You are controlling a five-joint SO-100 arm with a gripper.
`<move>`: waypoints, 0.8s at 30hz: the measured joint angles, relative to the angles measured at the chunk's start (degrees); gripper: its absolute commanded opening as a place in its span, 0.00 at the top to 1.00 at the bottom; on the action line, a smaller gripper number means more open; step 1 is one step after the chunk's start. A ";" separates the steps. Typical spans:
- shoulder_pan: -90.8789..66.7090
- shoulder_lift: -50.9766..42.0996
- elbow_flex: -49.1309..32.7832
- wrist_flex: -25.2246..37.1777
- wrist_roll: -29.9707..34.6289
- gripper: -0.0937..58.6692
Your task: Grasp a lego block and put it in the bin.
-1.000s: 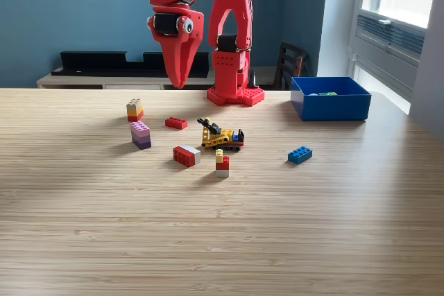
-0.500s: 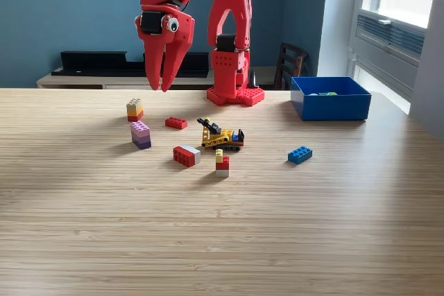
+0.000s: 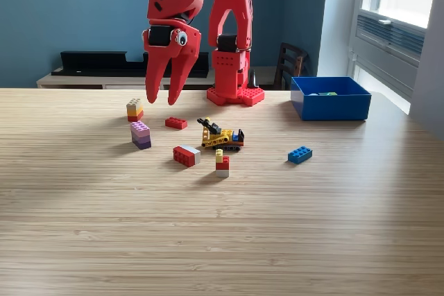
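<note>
Lego blocks lie scattered on the wooden table (image 3: 222,240), none yet held. My gripper (image 3: 161,100) hangs above them with its two pointed fingers spread and empty, tips aimed down between the yellow-and-orange stack (image 3: 134,109) and the flat red brick (image 3: 175,123). Nearest candidates: that red brick, likely light, rigid and smooth-sided, best pinched across its short width; the purple stack (image 3: 141,135) is taller and may tip or separate. Farther out sit a red-and-grey block (image 3: 186,155), a small yellow vehicle (image 3: 222,136) and a blue brick (image 3: 300,154). The blue bin (image 3: 330,107), well apart toward the exterior view's right, shows something greenish inside; the rest of its contents are hidden.
</note>
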 measured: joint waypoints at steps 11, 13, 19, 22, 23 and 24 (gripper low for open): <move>-0.88 -9.76 -1.23 -0.09 2.99 0.63; -0.88 -11.69 -2.02 -0.09 3.16 0.63; -0.88 -15.91 -4.39 -0.09 3.52 0.63; -0.88 -17.67 -5.80 -0.09 4.31 0.63; -1.05 -18.19 -6.33 -0.09 4.57 0.63; -1.32 -18.81 -6.68 -0.09 4.92 0.63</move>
